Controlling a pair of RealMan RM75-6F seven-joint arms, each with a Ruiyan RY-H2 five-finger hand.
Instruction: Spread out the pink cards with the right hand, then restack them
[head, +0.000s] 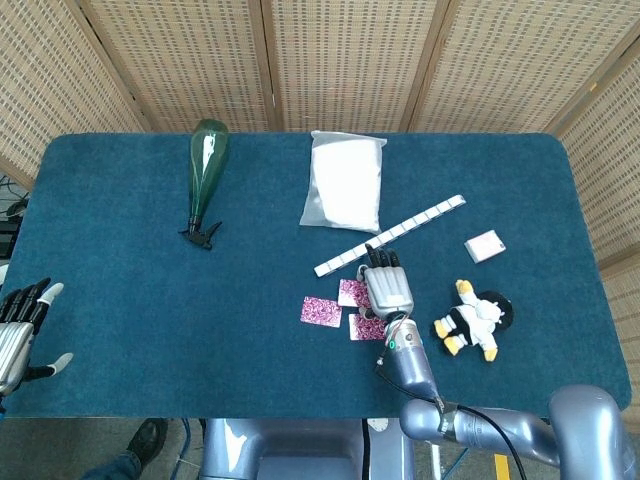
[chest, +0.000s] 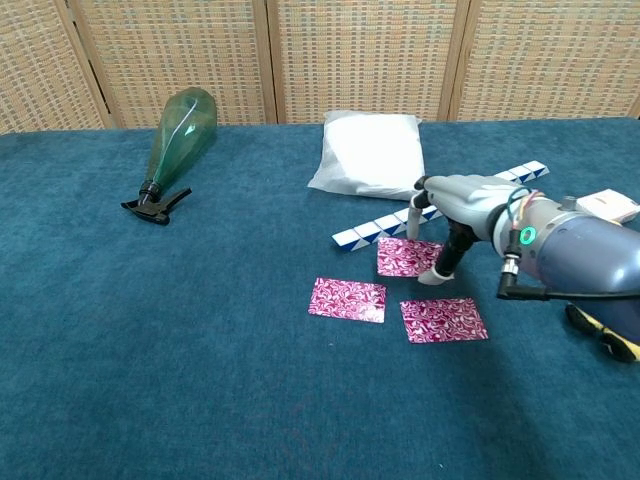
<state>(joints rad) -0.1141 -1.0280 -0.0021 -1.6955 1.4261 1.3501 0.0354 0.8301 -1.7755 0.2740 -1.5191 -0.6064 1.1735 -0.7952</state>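
1. While my right hand (chest: 452, 215) hangs over the pink cards (chest: 408, 257), its fingers are spread and pointing down, thumb and finger holding one card by its opposite edges.
2. Two more cards lie flat and apart: one (chest: 347, 299) to the hand's left, one (chest: 443, 320) just nearer me.
3. I judge restacking is the step in hand, so I keep the grip light and carry the card low toward the neighbours.
4. I steer clear of the blue-white strip (chest: 440, 204) just beyond the fingers.
5. My left hand (head: 20, 330) idles well off to the side, fingers apart.
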